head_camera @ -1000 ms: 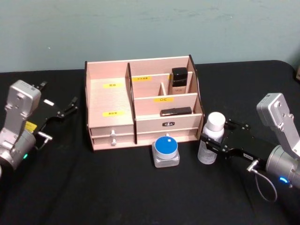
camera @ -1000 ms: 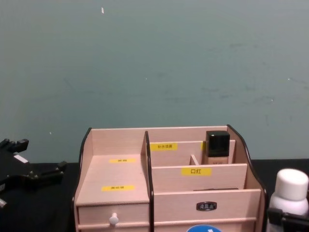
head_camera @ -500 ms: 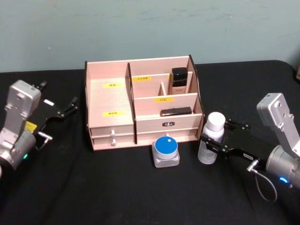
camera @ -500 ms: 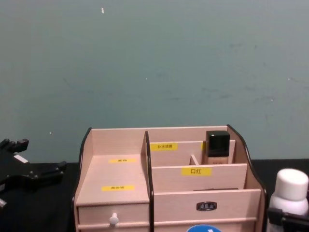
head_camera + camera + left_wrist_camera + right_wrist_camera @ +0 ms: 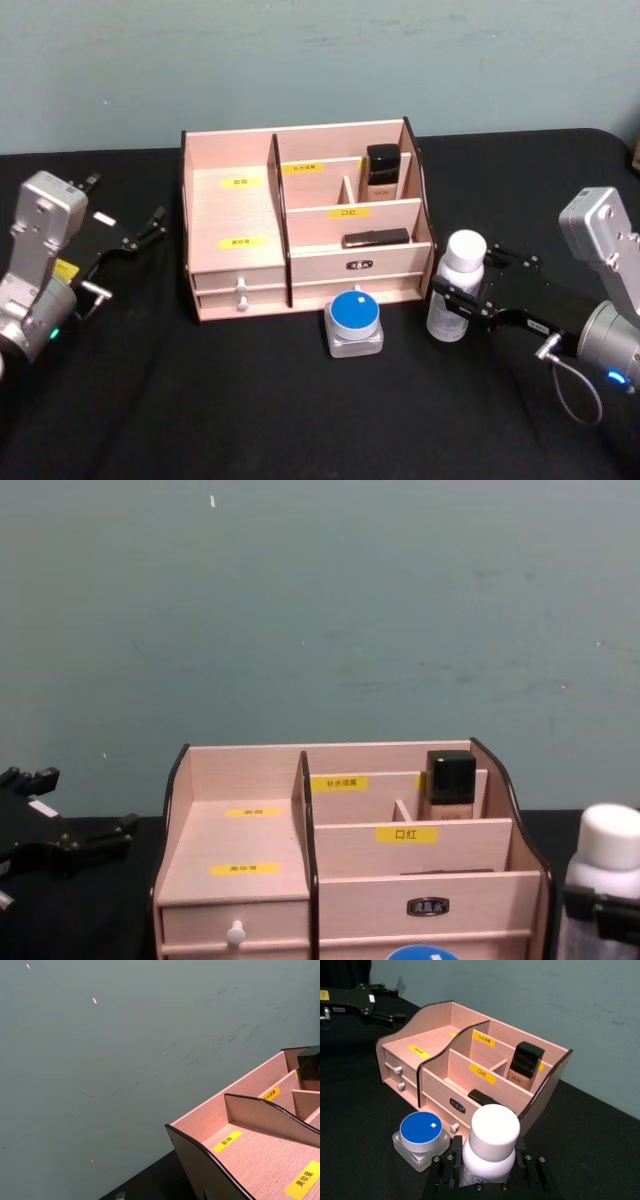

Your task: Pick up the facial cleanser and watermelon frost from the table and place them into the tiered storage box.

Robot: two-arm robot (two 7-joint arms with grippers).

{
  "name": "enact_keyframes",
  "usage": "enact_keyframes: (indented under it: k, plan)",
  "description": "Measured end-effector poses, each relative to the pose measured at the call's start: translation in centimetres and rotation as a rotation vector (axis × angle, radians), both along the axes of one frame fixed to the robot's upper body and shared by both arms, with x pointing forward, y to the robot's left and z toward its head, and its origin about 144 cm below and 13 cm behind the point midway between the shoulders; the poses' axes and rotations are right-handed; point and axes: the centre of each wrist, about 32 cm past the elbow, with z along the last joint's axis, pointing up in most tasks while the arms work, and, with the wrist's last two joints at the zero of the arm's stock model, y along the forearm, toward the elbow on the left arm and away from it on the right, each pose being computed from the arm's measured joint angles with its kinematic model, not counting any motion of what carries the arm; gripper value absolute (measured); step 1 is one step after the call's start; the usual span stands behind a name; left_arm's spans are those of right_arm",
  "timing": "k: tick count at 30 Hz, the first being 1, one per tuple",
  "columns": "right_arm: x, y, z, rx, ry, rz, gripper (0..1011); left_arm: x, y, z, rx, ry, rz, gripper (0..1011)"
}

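Observation:
The facial cleanser (image 5: 456, 285), a white bottle with a rounded white cap, hangs just above the black table to the right of the tiered storage box (image 5: 232, 213). My right gripper (image 5: 460, 300) is shut on its body; the right wrist view shows the bottle (image 5: 490, 1142) clamped between the fingers (image 5: 442, 1170). The watermelon frost (image 5: 354, 320), a squat clear jar with a blue lid, sits on the table in front of the box's drawers, to the left of the bottle. My left gripper (image 5: 128, 232) rests open at the far left, away from the box.
A beige bottle with a black cap (image 5: 381, 170) stands in the box's rear right compartment. A flat black item (image 5: 375, 238) lies in the compartment in front of it. The box's left tier (image 5: 240, 850) holds nothing. A teal wall rises behind the table.
My right gripper has lifted the facial cleanser slightly. The left arm, the jar and the box have not moved.

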Motion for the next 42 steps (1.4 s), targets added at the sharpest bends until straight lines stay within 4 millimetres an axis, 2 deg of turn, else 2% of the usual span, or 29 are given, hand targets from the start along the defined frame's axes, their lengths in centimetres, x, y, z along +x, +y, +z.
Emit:
enact_keyframes:
  k: [13,21,29,42]
  plan:
    - [-0.6,0.5,3.9,0.005,-0.058,0.037,613,0.0,0.0,0.0,0.0,0.0,0.0,1010]
    - [0.0,1.5,6.6,0.015,-0.112,0.069,613,0.0,0.0,0.0,0.0,0.0,0.0,1010]
    - [1.9,3.6,8.1,0.029,-0.147,0.097,613,0.0,0.0,0.0,0.0,0.0,0.0,1010]
    - [6.3,7.9,8.3,0.018,-0.185,0.109,613,0.0,0.0,0.0,0.0,0.0,0.0,1010]
